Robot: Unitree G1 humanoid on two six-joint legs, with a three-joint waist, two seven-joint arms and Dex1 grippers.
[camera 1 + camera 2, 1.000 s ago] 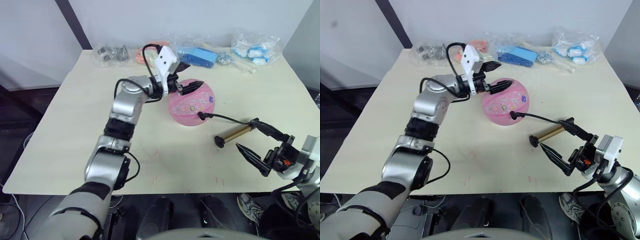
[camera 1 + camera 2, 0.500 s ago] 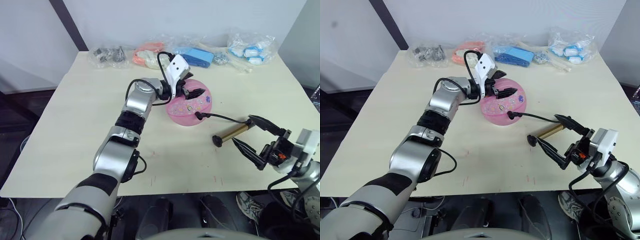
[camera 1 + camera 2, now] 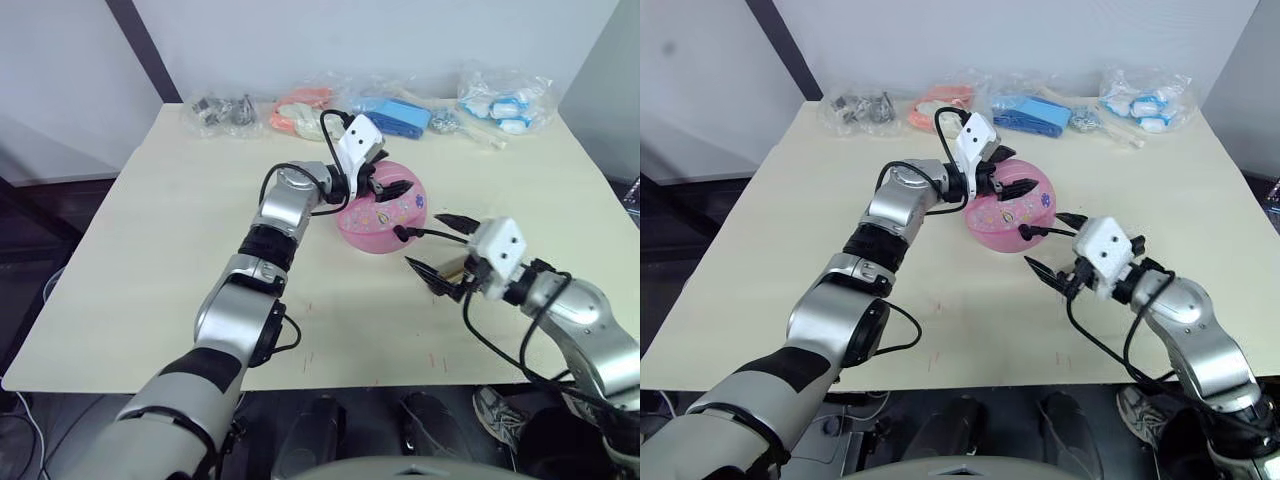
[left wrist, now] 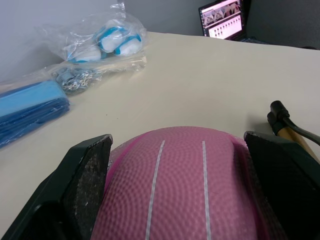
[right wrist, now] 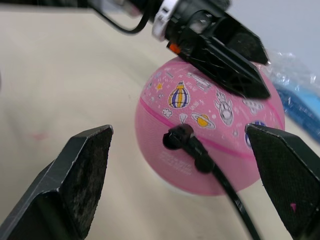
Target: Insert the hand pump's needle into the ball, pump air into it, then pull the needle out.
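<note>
One pink ball (image 3: 1009, 212) sits near the middle of the bench (image 3: 790, 240), with its one needle (image 5: 176, 138) fitting already in its side. The ball looks light and soft, so it may roll; the left gripper (image 3: 388, 187) has its jaws spread around the top. One pump (image 3: 452, 266) lies beside it, stiff and slim; I would grasp its cylinder. The right gripper (image 3: 1052, 245) has its jaws spread, holding nothing.
</note>
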